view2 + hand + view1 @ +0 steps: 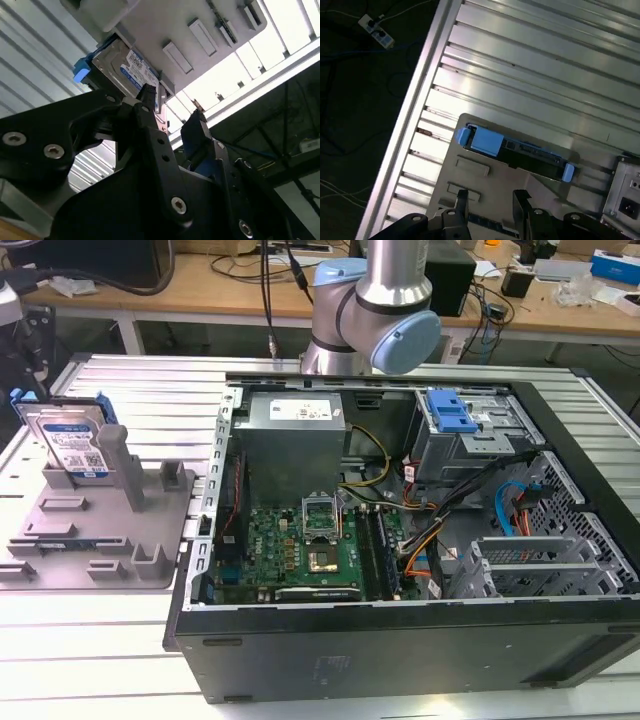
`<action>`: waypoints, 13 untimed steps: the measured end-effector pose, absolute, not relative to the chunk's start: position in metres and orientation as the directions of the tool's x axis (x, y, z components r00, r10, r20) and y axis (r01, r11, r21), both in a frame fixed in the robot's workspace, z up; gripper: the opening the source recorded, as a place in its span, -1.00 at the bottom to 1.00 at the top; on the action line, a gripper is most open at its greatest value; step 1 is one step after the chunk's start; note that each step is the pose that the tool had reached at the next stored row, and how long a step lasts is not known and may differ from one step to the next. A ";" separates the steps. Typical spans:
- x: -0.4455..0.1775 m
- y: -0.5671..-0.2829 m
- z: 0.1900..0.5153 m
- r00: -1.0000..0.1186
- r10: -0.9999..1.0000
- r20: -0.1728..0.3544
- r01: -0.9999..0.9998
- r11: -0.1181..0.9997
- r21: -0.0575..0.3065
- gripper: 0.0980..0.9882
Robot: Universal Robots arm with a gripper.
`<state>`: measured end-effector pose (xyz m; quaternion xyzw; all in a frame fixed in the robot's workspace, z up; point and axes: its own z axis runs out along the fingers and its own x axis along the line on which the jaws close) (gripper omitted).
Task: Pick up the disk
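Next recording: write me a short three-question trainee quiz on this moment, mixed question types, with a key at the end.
1. True or false: the disk lies flat inside the computer case.
2. Multiple choice: in both wrist views, the end effector is
A) shut on the disk
B) open, with nothing between its fingers
C) shut on a cable
3. Fill in: the disk stands on edge in a grey ____ with upright posts.

Key
1. False. It stands outside the case, toward the exterior view's left.
2. B
3. fixture
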<state>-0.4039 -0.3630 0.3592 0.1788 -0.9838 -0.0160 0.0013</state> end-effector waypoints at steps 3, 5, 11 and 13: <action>-0.404 -0.362 0.359 -0.904 -0.427 -0.003 -0.427 0.904 0.032 -0.14; -0.404 -0.362 0.359 -0.892 -0.453 -0.003 -0.453 0.891 0.032 -0.14; -0.404 -0.359 0.359 -0.849 -0.529 -0.003 -0.529 0.848 0.032 -0.14; -0.404 -0.358 0.359 -0.822 -0.570 -0.003 -0.570 0.821 0.032 -0.14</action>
